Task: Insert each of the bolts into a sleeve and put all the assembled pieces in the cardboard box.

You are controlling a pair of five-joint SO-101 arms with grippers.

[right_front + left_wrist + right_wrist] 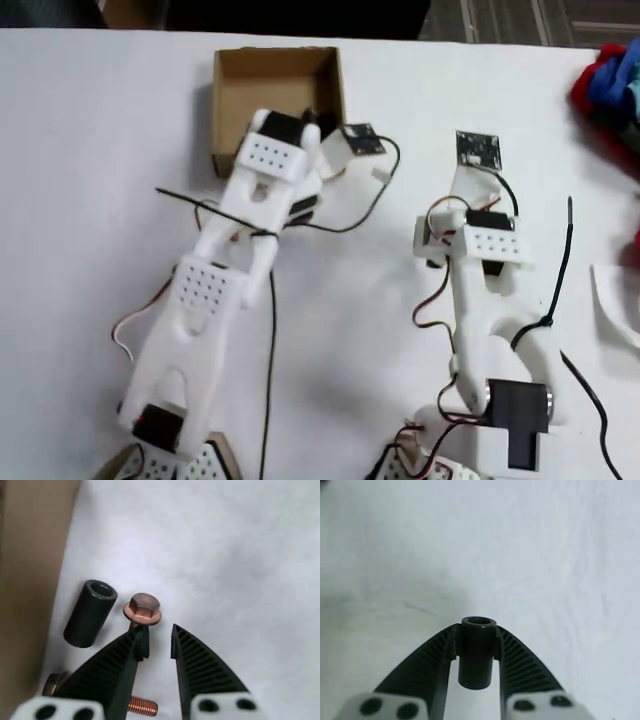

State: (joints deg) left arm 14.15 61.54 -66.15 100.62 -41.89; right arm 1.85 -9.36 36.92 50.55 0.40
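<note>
Left wrist view shows the left gripper (158,634) spread open low over the white tabletop (235,550), with nothing between its fingers. A copper bolt (142,609) lies just past the fingertips. Its hex head is in sight and its shank runs back beneath the finger on the cardboard box (30,545) side. The bolt's long axis therefore lies roughly along the gripper's reach, but off to 1 side of the gap.

A loose sleeve (90,612) lies just beside that bolt, between it and the box wall, with its bore open toward the camera. The head of a 2nd bolt (52,684) peeks out under the gripper close to the box. A threaded end (142,707) shows there too, and I cannot tell which bolt owns it.

In the high view the left arm (215,280) reaches to the near right corner of the box, while the right arm (480,300) stands well to the right. The right gripper (476,630) pinches a held sleeve (476,662) across its barrel, bore pointing out past the fingertips.

The left arm looks by far the nearer to the bolt. It probably needs to shift toward the box so the shank sits between its fingers before closing
</note>
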